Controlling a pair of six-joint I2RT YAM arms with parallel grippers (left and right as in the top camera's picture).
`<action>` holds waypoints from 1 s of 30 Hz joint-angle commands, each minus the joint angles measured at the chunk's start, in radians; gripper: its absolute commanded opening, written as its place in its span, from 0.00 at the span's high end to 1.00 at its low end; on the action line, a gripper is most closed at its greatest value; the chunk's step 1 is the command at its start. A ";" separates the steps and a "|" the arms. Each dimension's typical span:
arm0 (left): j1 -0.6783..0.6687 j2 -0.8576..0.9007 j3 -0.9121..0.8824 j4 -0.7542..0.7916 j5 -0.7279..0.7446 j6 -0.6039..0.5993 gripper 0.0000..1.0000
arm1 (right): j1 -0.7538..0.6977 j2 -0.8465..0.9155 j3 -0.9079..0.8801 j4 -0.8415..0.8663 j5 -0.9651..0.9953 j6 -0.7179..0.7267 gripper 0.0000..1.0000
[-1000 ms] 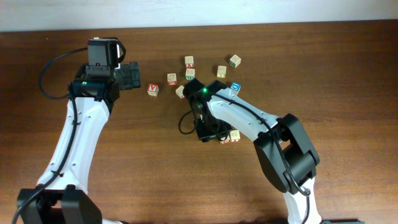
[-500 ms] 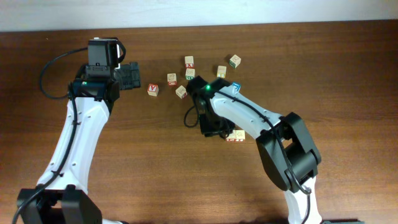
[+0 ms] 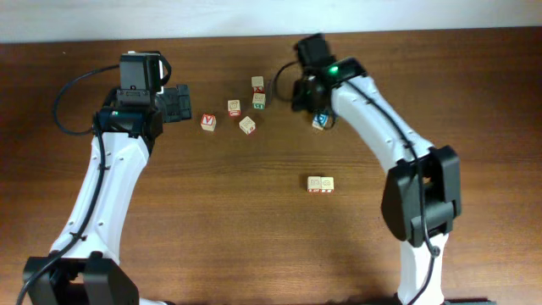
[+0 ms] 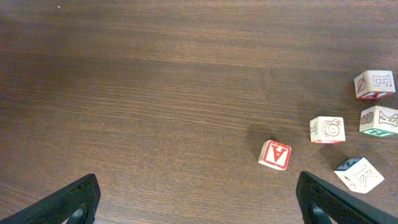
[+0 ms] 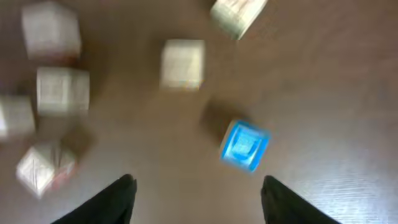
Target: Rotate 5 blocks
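Observation:
Several pale blocks lie at the back middle of the table: one (image 3: 235, 108), another (image 3: 247, 125) and a stacked-looking pair (image 3: 258, 91). The blue-faced block (image 3: 320, 122) lies just right of them. Two more blocks (image 3: 320, 184) sit side by side nearer the front. My right gripper (image 3: 303, 91) hovers over the back cluster. In the blurred right wrist view it (image 5: 204, 199) is open, with the blue block (image 5: 244, 145) just ahead of its right finger (image 5: 289, 199) and nothing between the jaws. My left gripper (image 3: 178, 103) stands open and empty to the left.
A cube with a solid red face and white A (image 4: 275, 154) lies ahead of my left gripper (image 4: 200, 208), also seen from above (image 3: 208, 123). Bare dark wood (image 3: 212, 220) fills the front and left. The table's far edge (image 3: 254, 34) meets a white wall.
My right arm has left a block beside another near the front middle and swung up to the back cluster, its jaws opening wider. The left arm has not moved.

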 commanded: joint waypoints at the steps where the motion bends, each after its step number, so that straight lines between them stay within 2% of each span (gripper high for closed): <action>1: 0.003 0.009 0.021 0.001 -0.014 -0.016 0.01 | -0.028 0.049 0.014 0.051 0.016 0.044 0.35; 4: 0.003 0.009 0.021 0.001 -0.014 -0.016 0.01 | -0.029 0.086 0.014 0.077 0.017 0.044 0.42; 7: 0.003 0.009 0.021 0.001 -0.014 -0.016 0.01 | -0.028 0.145 0.014 0.080 0.033 0.096 0.42; 13: 0.003 0.009 0.021 0.001 -0.014 -0.016 0.01 | -0.030 0.177 0.014 0.068 0.054 0.096 0.44; 18: 0.003 0.009 0.021 0.001 -0.014 -0.016 0.01 | -0.030 0.190 0.014 0.017 0.053 0.095 0.49; 26: 0.003 0.009 0.021 0.001 -0.014 -0.016 0.01 | -0.031 0.190 0.014 -0.094 0.027 0.061 0.51; 28: 0.003 0.009 0.021 0.001 -0.014 -0.016 0.01 | -0.031 0.190 0.014 -0.087 0.027 0.044 0.59; 30: 0.003 0.009 0.021 0.001 -0.014 -0.016 0.01 | -0.031 0.190 0.014 -0.070 0.027 -0.014 0.62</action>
